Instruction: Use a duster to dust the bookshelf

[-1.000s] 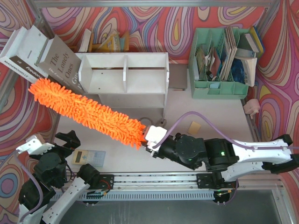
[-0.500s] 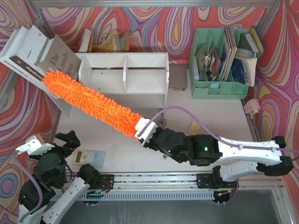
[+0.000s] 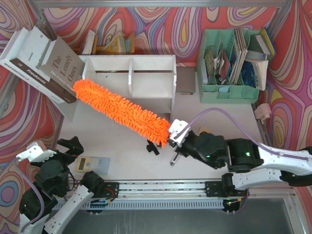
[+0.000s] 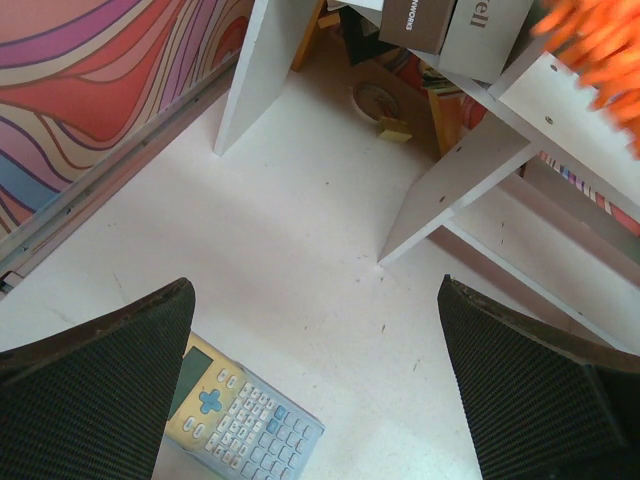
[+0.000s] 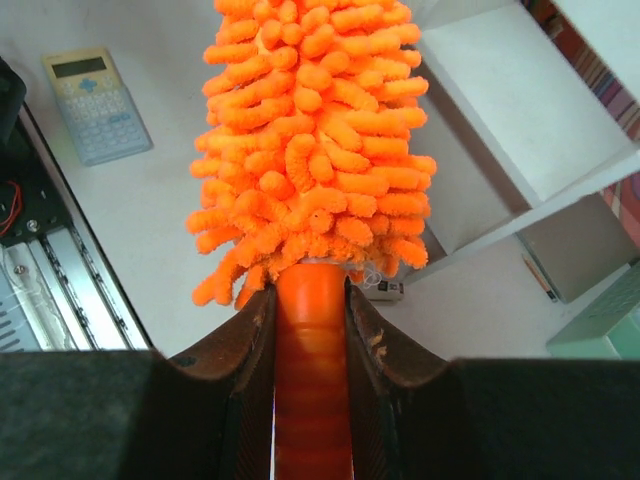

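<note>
Toward ten o'clock from right tool [image 5: 310,300], pinching fluffy orange chenille duster [image 3: 122,108] by handle, tip is lying across white wooden bookshelf [image 3: 146,63], just beside leaning grey book [image 3: 61,66]: overreach risking toppling it. Left tool [image 4: 318,390] is hanging spread.

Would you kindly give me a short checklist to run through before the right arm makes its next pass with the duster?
1. Grip: right hand shut on the handle of the duster, handle centred between the fingers: ok.
2. Duster placed over the bookshelf: it lies diagonally across the shelf's left front part: ok.
3. Fibres actually touching the shelf surface: cannot tell.
4. Duster tip apart from the leaning books: very close, cannot tell.
5. Left hand open, holding nothing, away from the duster: ok.
6. Calculator lying on the table, apart from the duster: ok.
</note>
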Tool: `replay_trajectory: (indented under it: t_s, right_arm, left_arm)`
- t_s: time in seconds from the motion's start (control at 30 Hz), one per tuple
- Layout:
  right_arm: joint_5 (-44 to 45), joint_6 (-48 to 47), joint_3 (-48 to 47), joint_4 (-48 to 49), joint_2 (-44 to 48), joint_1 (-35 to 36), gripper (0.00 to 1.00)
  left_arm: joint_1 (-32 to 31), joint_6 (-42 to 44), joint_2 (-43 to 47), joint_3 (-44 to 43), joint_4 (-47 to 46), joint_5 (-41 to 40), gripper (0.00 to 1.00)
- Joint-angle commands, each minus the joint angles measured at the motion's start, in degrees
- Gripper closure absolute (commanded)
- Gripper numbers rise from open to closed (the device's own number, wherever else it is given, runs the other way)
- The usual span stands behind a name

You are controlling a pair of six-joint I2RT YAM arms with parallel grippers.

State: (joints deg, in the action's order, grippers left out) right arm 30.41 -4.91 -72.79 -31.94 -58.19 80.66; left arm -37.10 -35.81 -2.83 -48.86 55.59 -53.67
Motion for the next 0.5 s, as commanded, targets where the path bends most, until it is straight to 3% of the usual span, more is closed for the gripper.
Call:
replay_trajectory:
  t_s: [0.0,0.2,0.33,0.47]
  right_arm:
    - [7.2,-3.0,-2.2,9.3,5.6,-0.5,1.00]
    - [17.9,-6.3,-1.9,18.5,6.2,-0.5,1.00]
    - [30.1,-7.3,-0.4,24.7,5.1,-0.5,1.00]
    - [39.8,-4.8,0.5,25.6,4.8,-1.0,1.00]
  left_arm:
    - [-0.3,-0.2,0.8,0.6,0.3,-1.1,0.02]
    - [-0.3,-0.3,0.5,0.5,0.4,-1.2,0.02]
    - [-0.3,-0.3,0.6,0.6,0.4,-1.2,0.02]
    - [-0.3,-0.4,0.6,0.6,0.4,-1.2,0.02]
